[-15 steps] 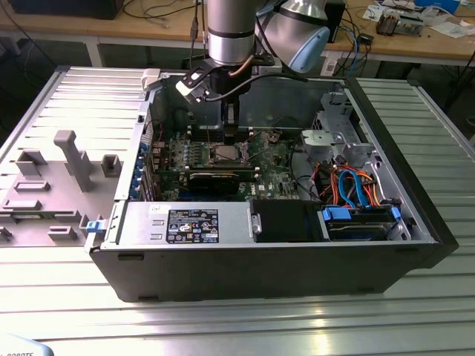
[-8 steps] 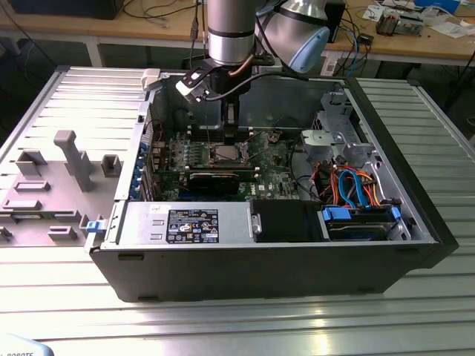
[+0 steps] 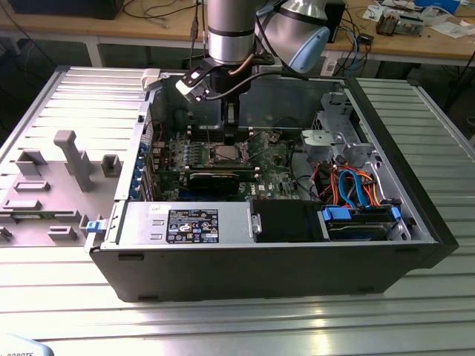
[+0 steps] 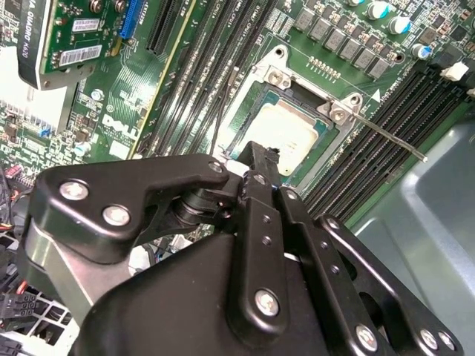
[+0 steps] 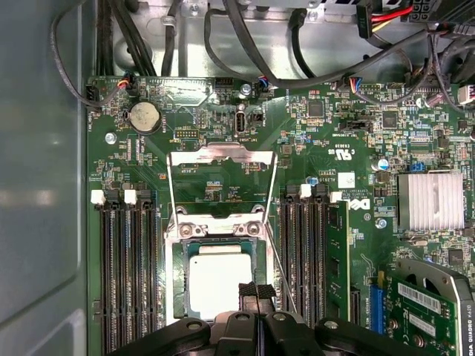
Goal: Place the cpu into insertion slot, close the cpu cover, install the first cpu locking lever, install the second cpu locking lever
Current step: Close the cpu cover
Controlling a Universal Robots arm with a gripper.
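- On a ribbed metal tabletop (image 3: 223, 319), an open computer case (image 3: 260, 271) lies on its side, and the robot arm reaches down into it from above.
- The hand (image 4: 257, 156) hangs low over the processor socket on the green motherboard (image 5: 334, 126).
- Its black fingers (image 5: 249, 291) are drawn narrow, pressed together, with nothing visible between them.
- The cpu (image 5: 215, 285), a square chip with a pale metal top, sits flat in the socket, framed by the socket's silver rim.
- The fingertips are over the cpu's edge nearest the hand (whether they touch it cannot be told).
- The cpu cover (image 5: 223, 156), a thin silver frame, is swung open off the socket on the side away from the hand; the board shows through its window.
- A thin metal lever (image 4: 386, 135) sticks out free from a socket corner, across the black memory slots (image 5: 126, 274).
- A long black card (image 3: 215, 180) sits near the socket, towards the case's front wall in the exterior view.
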